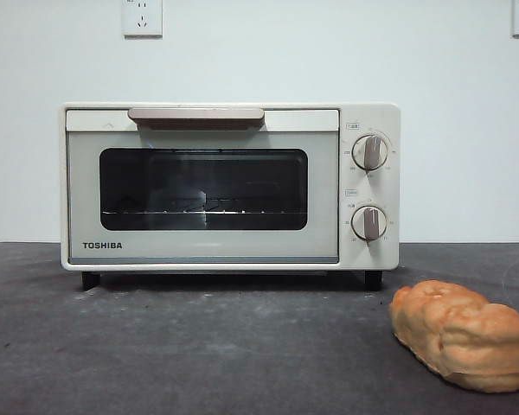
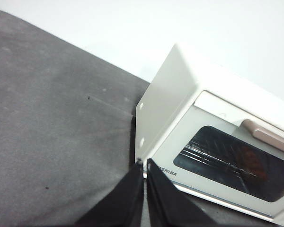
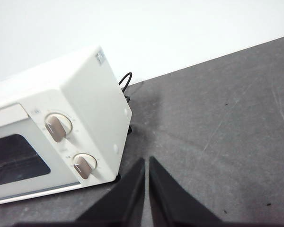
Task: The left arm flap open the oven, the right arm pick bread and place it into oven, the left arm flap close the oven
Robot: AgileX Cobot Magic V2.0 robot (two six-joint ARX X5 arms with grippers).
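The knobbly golden-orange bread loaf (image 1: 464,335) lies before the boxy cream oven (image 1: 230,187), whose door is closed. The left gripper (image 2: 145,162) and right gripper (image 3: 146,159) hover above the table, jaws nearly together, holding nothing.

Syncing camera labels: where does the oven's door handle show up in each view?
Front view: the handle runs along the top of the oven door, centre-left of the picture.
Left wrist view: the handle shows at the right edge, partly cut off.
Right wrist view: not in it; only the oven's knob end shows.
Shared landmark: the oven's dark door window, seen in all three.
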